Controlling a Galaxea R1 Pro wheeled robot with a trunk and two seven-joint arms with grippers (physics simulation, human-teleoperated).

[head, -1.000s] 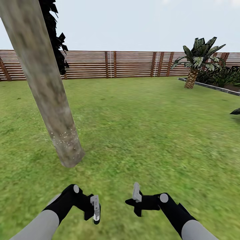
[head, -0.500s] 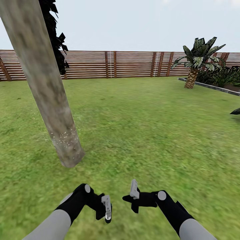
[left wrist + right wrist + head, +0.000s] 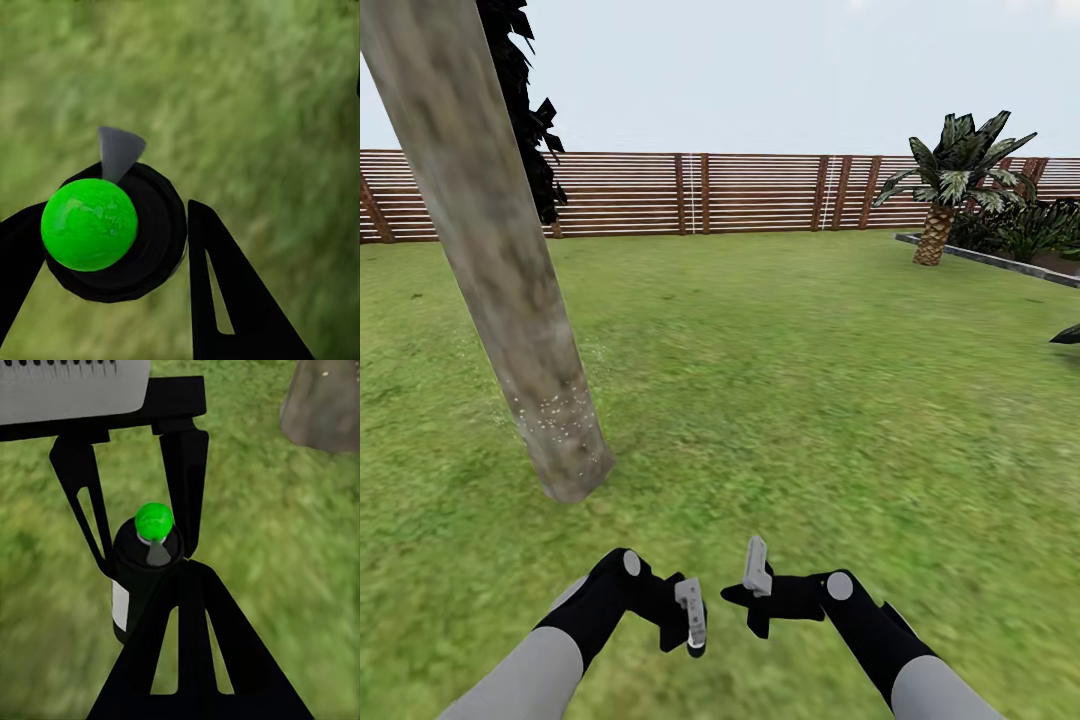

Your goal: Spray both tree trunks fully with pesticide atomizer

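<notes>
- Our left gripper (image 3: 109,217) has the spray bottle (image 3: 139,585) pinched between its two black fingers. Both of them sit right against the round black body, so it's a proper hold.
- The bottle hangs upright just above the grass (image 3: 810,400). It has a bright green ball cap (image 3: 88,223) on top and a little grey nozzle (image 3: 118,150) poking out to the side.
- Our right gripper (image 3: 755,572) is just beside the left one. Its fingers are pressed together at the tips with nothing between them.
- The tree trunk (image 3: 500,260) stands near us, ahead and to the left. It's thick, mottled grey-tan, and has pale specks (image 3: 555,415) low down near the base.
- Further back there's a brown slat fence (image 3: 760,190), and over to the right a short palm (image 3: 950,180).
</notes>
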